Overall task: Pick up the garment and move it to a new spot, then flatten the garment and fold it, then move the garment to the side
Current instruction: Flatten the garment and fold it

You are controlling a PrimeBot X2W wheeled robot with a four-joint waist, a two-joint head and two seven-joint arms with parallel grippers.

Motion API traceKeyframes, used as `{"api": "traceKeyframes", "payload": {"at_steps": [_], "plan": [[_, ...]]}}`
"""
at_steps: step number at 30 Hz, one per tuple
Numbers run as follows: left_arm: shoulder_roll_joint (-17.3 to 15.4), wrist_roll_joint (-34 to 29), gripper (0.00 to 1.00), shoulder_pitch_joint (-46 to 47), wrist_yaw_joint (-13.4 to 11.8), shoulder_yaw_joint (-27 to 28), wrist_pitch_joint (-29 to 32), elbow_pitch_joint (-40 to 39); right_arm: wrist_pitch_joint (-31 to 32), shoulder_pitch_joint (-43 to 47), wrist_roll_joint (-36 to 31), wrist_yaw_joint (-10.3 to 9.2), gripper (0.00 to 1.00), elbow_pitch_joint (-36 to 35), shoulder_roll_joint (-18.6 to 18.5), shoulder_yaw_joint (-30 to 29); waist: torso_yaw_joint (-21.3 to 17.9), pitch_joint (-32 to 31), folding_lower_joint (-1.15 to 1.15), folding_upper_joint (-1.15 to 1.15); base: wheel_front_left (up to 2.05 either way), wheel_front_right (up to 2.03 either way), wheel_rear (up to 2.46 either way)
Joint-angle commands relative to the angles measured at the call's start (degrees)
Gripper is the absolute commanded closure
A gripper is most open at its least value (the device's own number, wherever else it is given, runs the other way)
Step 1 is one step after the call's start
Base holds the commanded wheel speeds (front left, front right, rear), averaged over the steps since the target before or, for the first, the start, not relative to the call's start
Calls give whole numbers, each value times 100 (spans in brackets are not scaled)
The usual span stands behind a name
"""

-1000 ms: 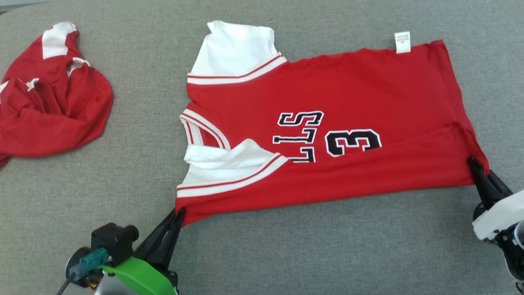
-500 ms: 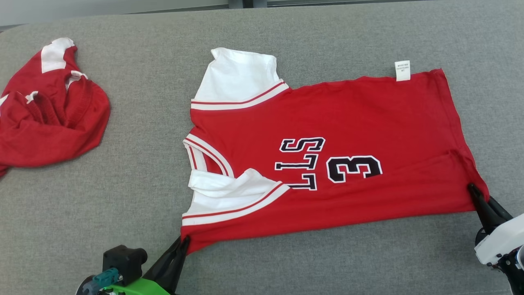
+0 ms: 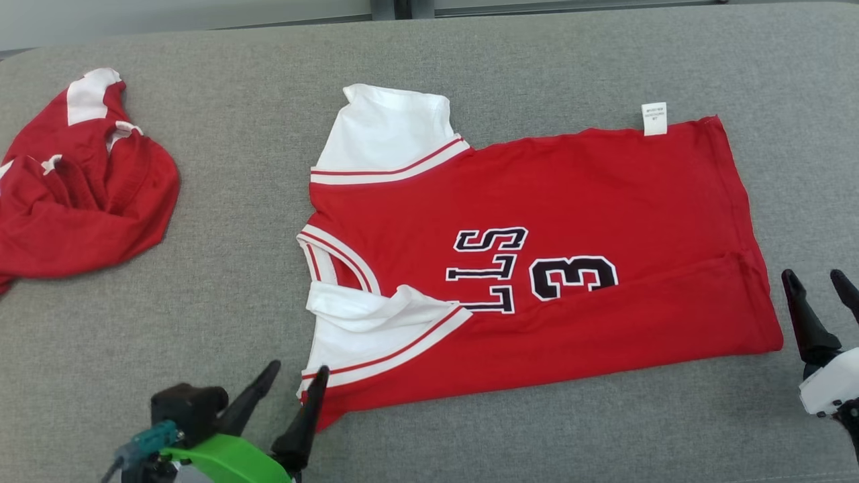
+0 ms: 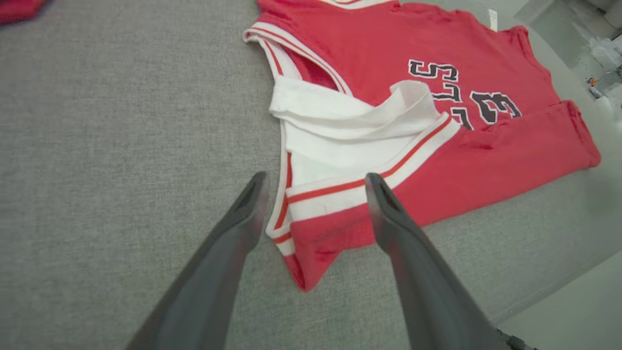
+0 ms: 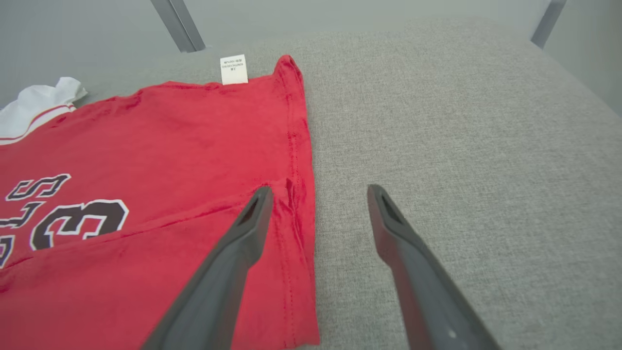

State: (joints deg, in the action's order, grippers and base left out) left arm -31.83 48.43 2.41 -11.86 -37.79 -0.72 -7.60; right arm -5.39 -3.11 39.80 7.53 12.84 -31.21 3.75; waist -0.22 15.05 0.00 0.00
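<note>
Caller: Jersey (image 3: 537,268) dead centre of the head view, lying flat on the grey cushion (image 3: 221,282)! It's red with white sleeves, collar end toward the left of frame and hem toward the right. The bottom strip is folded up over the body and cuts across the black lettering.

Spotter: And the claws?

Caller: The left gripper (image 3: 298,367) is at the bottom left, fingers spread wide, nothing in them. In its wrist view the jersey's near corner lies between the two fingers. Whether either finger touches the cloth, I cannot tell.

Spotter: Other side?

Caller: The right gripper (image 3: 812,275) is at the right edge, also spread wide and empty, just beside the hem corner. In its own wrist view one finger stands in front of the red hem and the other in front of bare grey cushion.

Spotter: Anything else out there?

Caller: A white label (image 3: 654,119) sticks out of the jersey's top edge, upper right. A second red-and-white garment (image 3: 80,194) is crumpled at the upper left, well apart from the jersey.
</note>
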Motion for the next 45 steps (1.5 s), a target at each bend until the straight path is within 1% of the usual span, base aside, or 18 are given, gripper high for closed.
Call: {"api": "traceKeyframes", "payload": {"at_steps": [1, 4, 6, 8, 11, 18, 22, 25, 29, 32, 37, 45], "plan": [[-53, 60, 0, 145, -54, 162, -88, -182, -76, -88, -136, -9, 0, -68, 125, -32, 1, -9, 0, 0, 0, 0, 0], [-115, 152, 0, 440, -174, 545, -160, -549, -138, -200, -393, -10, 0, -153, 358, -44, 4, 2, 0, 0, 0, 0, 0], [-259, 28, 0, 775, -214, 699, -62, -625, -208, -342, -525, -10, 0, -169, 505, 7, 0, 48, 0, 0, 0, 0, 0], [-294, -26, 0, 1214, -220, 805, 93, -625, -303, -511, -674, -10, 0, -128, 646, 64, -13, 141, 0, 0, 0, 0, 0], [-297, -15, 0, 1897, -146, 902, 389, -425, -453, -783, -837, -10, 0, -86, 814, 216, -61, 336, 0, 0, 0, 0, 0], [-180, 286, 0, 3696, 306, 910, 1330, 497, -730, -1404, -1052, -10, 0, 13, 989, 570, -282, 1002, 0, 0, 0, 0, 0], [-147, 346, 0, 4629, 564, 715, 2079, 1126, -831, -1613, -970, -10, 0, 56, 1020, 684, -419, 1354, 0, 0, 0, 0, 0], [-127, 229, 0, 5240, 698, 554, 2526, 1610, -889, -1702, -912, -10, 0, 73, 1008, 726, -527, 1559, 0, 0, 0, 0, 0], [-48, 160, 0, 5737, 854, 355, 2921, 2217, -941, -1782, -840, -10, 0, 90, 1021, 752, -676, 1750, 0, 0, 0, 0, 0], [2, 127, 0, 5953, 950, 269, 3061, 2544, -952, -1846, -774, -10, 0, 102, 1041, 777, -782, 1854, 0, 0, 0, 0, 0], [55, -48, 0, 6194, 1094, 142, 2998, 2961, -983, -1882, -676, -10, 0, 96, 1061, 807, -901, 1991, 0, 0, 0, 0, 0], [115, -108, 0, 6384, 1254, 73, 2922, 3286, -978, -1852, -616, -10, 0, 81, 1051, 726, -975, 2096, 0, 0, 0, 0, 0]]}}
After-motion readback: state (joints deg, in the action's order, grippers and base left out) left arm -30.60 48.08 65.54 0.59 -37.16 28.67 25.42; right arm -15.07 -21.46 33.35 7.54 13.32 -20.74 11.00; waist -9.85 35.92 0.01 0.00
